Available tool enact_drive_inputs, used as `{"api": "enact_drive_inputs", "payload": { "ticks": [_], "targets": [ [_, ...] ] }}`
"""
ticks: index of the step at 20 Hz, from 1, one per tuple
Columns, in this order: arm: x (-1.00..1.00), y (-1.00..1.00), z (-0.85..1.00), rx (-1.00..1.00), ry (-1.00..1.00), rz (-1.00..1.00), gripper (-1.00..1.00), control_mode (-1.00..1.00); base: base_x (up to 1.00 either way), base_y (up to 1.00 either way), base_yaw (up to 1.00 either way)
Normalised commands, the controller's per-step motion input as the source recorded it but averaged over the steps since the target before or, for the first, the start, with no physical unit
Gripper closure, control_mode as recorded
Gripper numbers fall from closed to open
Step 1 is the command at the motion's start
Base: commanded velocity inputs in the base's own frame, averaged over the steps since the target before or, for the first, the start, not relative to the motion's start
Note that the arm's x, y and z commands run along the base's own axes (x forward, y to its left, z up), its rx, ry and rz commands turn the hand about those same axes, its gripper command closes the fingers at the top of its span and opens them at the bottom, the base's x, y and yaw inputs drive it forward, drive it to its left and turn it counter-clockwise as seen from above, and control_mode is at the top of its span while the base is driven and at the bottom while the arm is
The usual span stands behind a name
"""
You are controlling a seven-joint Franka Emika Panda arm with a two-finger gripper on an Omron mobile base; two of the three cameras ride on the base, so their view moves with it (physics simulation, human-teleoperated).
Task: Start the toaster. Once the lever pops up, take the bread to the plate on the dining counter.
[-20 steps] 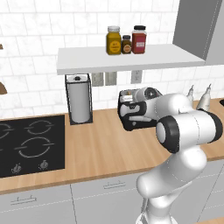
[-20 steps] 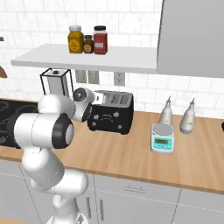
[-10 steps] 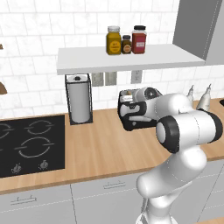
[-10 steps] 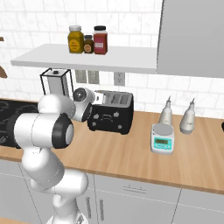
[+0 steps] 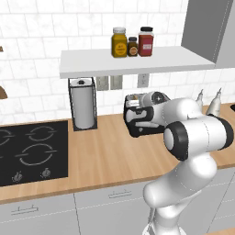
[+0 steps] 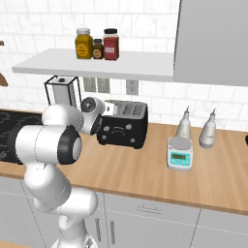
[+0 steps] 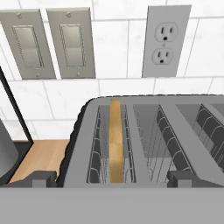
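The gripper point(image 7: 112, 180) hangs with jaws spread wide (holding nothing) over the toaster point(image 7: 148, 144), whose left slot keeps the bread point(image 7: 116, 140) upright for toasting.

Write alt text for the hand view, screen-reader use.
Close look down into the toaster from the open hand: the bread stands edge-on in the left slot. Behind, a white tiled wall carries two light switches and an outlet.

Nothing has changed (arm and scene look identical).
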Motion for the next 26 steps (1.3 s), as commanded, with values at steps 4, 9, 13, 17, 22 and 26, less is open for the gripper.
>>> {"api": "enact_drive_inputs", "payload": {
  "ticks": [4, 9, 13, 17, 22, 26],
  "targets": [
    [0.0, 0.0, 0.0, 0.0, 0.0, 0.0, -1.0, -1.0, 0.0, 0.0, 0.0],
    [0.0, 0.0, 0.0, 0.0, 0.0, 0.0, -1.0, -1.0, 0.0, 0.0, 0.0],
    [0.0, 0.0, 0.0, 0.0, 0.0, 0.0, -1.0, -1.0, 0.0, 0.0, 0.0],
    [0.0, 0.0, 0.0, 0.0, 0.0, 0.0, -1.0, -1.0, 0.0, 0.0, 0.0],
    [0.0, 0.0, 0.0, 0.0, 0.0, 0.0, -1.0, -1.0, 0.0, 0.0, 0.0],
    [0.0, 0.0, 0.0, 0.0, 0.0, 0.0, -1.0, -1.0, 0.0, 0.0, 0.0]
  ]
}}
